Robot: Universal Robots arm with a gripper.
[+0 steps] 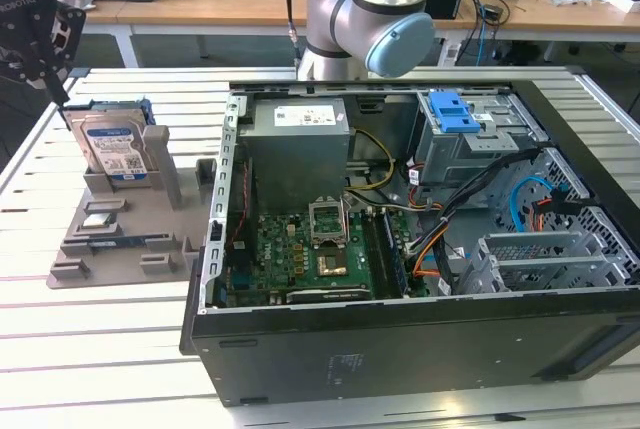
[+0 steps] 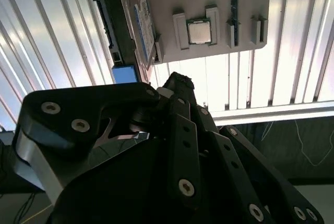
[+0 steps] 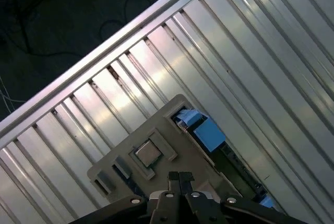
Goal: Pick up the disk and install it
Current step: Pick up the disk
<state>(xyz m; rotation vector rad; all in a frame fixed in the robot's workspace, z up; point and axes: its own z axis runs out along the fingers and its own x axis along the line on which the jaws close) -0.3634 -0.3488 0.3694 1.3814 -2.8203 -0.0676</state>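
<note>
- Pincer (image 1: 60,94): at the exterior view's far left, hanging above the slatted desk (image 1: 100,349). Both wrist views show the fingers drawn together with nothing held.
- Disk (image 1: 115,149): a silver drive in a blue carrier, propped on edge in a grey fixture (image 1: 120,254). It leans back with its label toward the exterior camera and is not gripped.
- Governing relation: in the exterior view the disk lies at about 4 o'clock from the pincer, near but lower and apart. Its long axis appears to run up the lean, roughly 12 to 6 o'clock.
- Processor chip (image 2: 199,31): seated in a pocket of the same fixture, at about 6 o'clock from the disk in the exterior view.
- Computer case (image 1: 400,349): lid off, just beside the fixture at its 3 o'clock and well apart from the pincer. No disk has been brought to it yet.
- View notes:
  - The exterior view gives the label face and the case.
  - The second wrist view gives the disk's thin edge, just past the pincer (image 2: 179,80).
  - The first wrist view gives the pincer (image 3: 179,178) over the fixture, beside a blue carrier corner (image 3: 209,132).
</note>
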